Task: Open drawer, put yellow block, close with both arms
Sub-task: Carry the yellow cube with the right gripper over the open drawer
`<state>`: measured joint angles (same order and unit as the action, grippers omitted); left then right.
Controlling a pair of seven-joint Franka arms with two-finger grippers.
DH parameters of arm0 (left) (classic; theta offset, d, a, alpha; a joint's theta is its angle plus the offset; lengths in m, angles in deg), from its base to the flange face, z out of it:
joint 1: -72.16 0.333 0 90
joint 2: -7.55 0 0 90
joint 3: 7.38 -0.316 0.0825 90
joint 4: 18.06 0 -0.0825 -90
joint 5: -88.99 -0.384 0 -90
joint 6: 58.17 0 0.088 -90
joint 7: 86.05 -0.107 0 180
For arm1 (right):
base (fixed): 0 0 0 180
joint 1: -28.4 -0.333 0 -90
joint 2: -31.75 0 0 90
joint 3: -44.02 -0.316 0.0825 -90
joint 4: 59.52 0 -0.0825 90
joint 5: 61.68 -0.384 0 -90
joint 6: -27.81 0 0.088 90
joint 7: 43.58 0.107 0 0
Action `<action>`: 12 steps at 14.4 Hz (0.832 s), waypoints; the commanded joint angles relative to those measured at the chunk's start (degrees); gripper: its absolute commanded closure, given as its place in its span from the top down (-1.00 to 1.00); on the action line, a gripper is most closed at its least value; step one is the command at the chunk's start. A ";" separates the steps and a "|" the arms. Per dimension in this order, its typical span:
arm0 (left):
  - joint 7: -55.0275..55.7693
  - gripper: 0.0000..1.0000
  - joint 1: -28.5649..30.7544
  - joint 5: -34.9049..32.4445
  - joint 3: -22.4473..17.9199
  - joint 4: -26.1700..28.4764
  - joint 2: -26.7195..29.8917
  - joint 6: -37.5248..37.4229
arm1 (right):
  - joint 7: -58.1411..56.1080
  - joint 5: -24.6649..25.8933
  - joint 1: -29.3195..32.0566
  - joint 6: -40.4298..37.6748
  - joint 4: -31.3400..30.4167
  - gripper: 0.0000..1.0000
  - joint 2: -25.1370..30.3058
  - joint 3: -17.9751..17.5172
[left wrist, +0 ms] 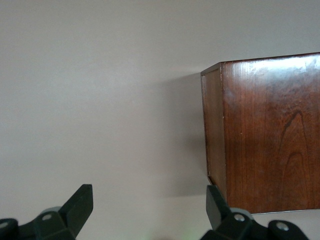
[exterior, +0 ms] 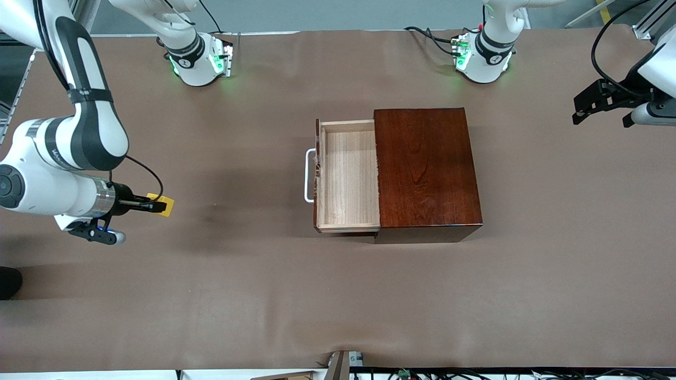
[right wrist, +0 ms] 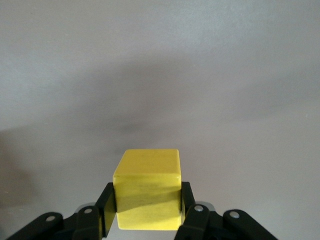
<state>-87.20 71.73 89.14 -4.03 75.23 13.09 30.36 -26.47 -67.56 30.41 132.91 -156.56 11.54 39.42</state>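
Observation:
The drawer (exterior: 348,177) stands pulled out of the reddish-brown box (exterior: 428,169), its pale wood tray empty and its white handle (exterior: 309,177) toward the right arm's end. My right gripper (exterior: 157,205) is shut on the yellow block (exterior: 165,206), held high above the bare table well away from the drawer. In the right wrist view the yellow block (right wrist: 147,187) sits squarely between the right gripper's (right wrist: 147,202) fingers. My left gripper (exterior: 599,120) waits open over the table's left-arm end; the left wrist view shows the left gripper (left wrist: 150,195) empty, with the box (left wrist: 270,135) ahead of it.
The two arm bases (exterior: 203,60) (exterior: 483,58) stand along the table edge farthest from the front camera. Brown table covering (exterior: 338,295) spreads around the box. Cables and clutter (exterior: 343,367) lie at the edge nearest the front camera.

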 commanded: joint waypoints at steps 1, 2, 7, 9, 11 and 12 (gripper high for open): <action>-0.34 1.00 0.95 0.90 0.61 0.14 0.26 -0.46 | 8.52 -1.24 -4.10 -1.74 0.97 -1.00 1.39 0.29; -0.34 1.00 0.95 0.90 0.61 0.14 0.26 -0.46 | 11.07 -2.12 -5.51 -1.75 1.06 -1.00 1.57 0.29; -0.42 1.00 0.95 0.90 0.61 0.93 0.52 -0.46 | 27.23 -4.68 -13.15 -2.54 3.07 -1.00 2.36 0.29; -0.42 1.00 0.95 0.90 0.61 1.02 0.61 -0.46 | 32.86 -4.68 -16.23 -3.59 5.44 -1.00 2.27 0.38; -0.42 1.00 0.95 0.90 0.61 1.11 0.61 -0.46 | 37.96 -4.68 -18.95 -3.77 6.50 -1.00 2.27 0.38; -0.42 1.00 0.95 0.90 0.61 1.28 0.61 -0.46 | 40.34 -4.68 -20.36 -3.77 6.60 -1.00 2.19 0.38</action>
<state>-87.20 71.74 89.14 -4.03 75.89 13.09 30.36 9.43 -71.54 12.34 130.20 -150.92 13.38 39.17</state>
